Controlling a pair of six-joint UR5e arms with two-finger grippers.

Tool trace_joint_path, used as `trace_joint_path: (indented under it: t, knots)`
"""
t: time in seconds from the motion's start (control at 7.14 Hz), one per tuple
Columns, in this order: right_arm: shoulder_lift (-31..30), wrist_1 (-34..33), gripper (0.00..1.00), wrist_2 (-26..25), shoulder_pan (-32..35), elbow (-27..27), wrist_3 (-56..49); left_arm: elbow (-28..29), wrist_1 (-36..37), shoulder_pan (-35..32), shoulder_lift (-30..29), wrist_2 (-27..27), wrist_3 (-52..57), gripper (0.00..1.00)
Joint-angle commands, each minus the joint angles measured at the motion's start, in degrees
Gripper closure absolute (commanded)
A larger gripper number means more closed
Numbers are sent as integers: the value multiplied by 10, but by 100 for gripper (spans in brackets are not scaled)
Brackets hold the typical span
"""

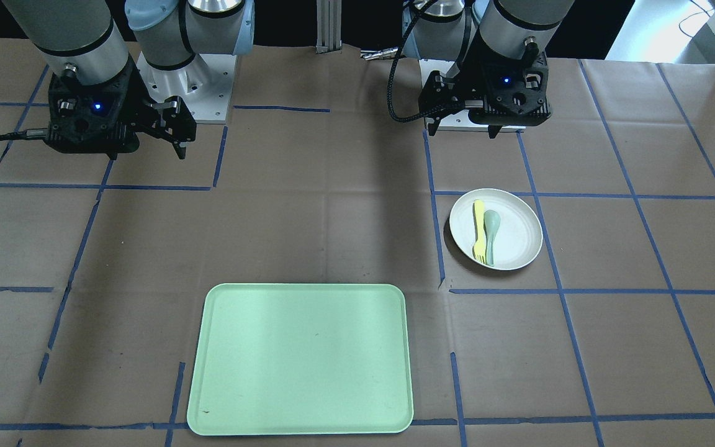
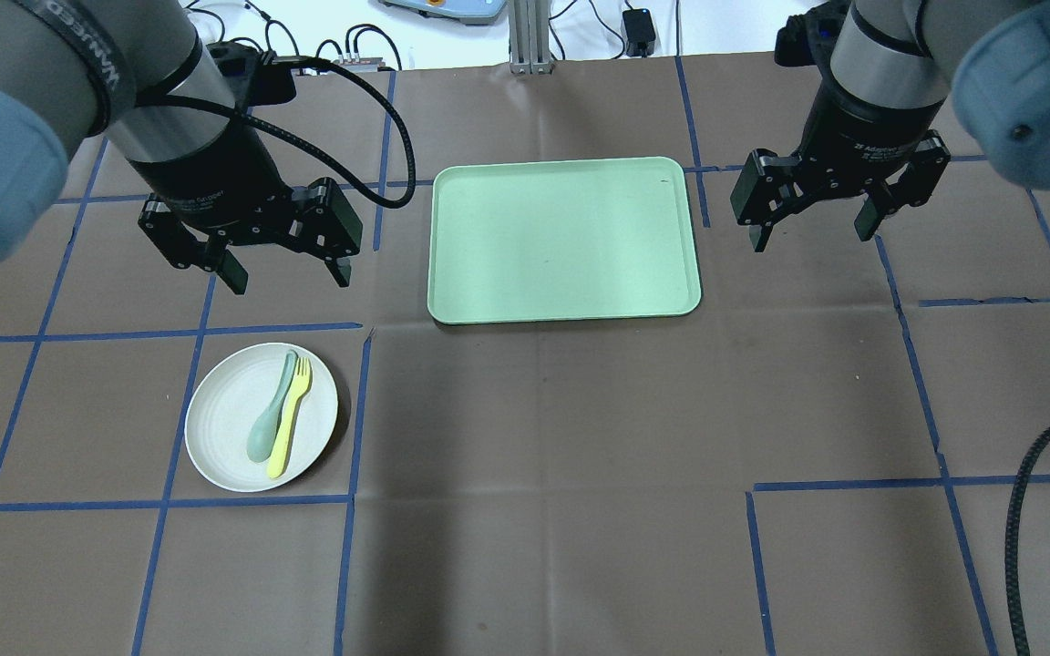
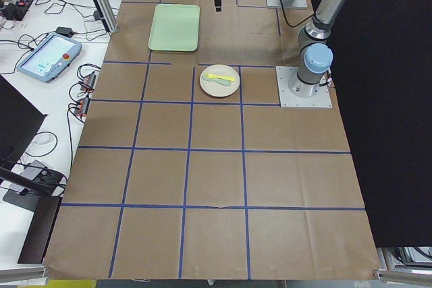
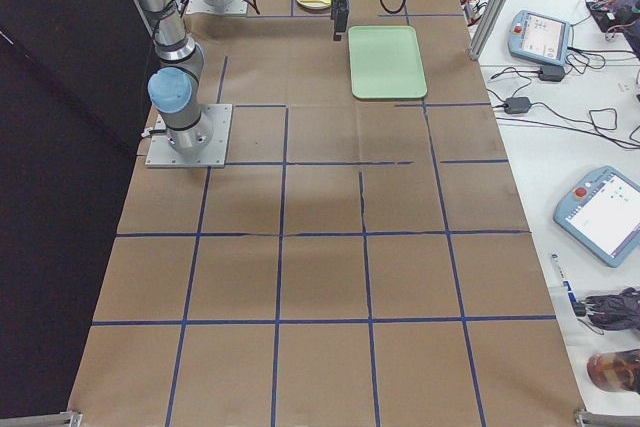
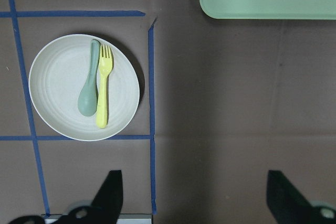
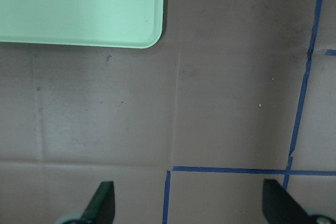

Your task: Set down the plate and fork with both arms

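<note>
A: Your left wrist view: plate (image 5: pixel 58 85) on the surface, fork (image 5: pixel 103 85) lying in it beside the spoon (image 5: pixel 88 98).
B: Right wrist view shows you only the tray (image 6: pixel 79 9) corner. Left and right jaws spread, empty.

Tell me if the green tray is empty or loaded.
Empty: the tray is bare; the plate, fork and spoon lie apart from it.

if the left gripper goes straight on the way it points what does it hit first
Probably only the paper-covered table: the left gripper points straight down, open, and the plate lies off to the side of that line.
</note>
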Motion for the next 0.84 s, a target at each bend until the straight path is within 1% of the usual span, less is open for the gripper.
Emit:
trace_joint_path:
  t: [0.0, 0.7]
  knots:
    - [0, 0, 0, 0, 0, 0, 0, -2, 0, 0, 0, -1, 1, 4]
    - [0, 0, 0, 0, 0, 1, 0, -2, 0, 0, -7, -2, 1, 2]
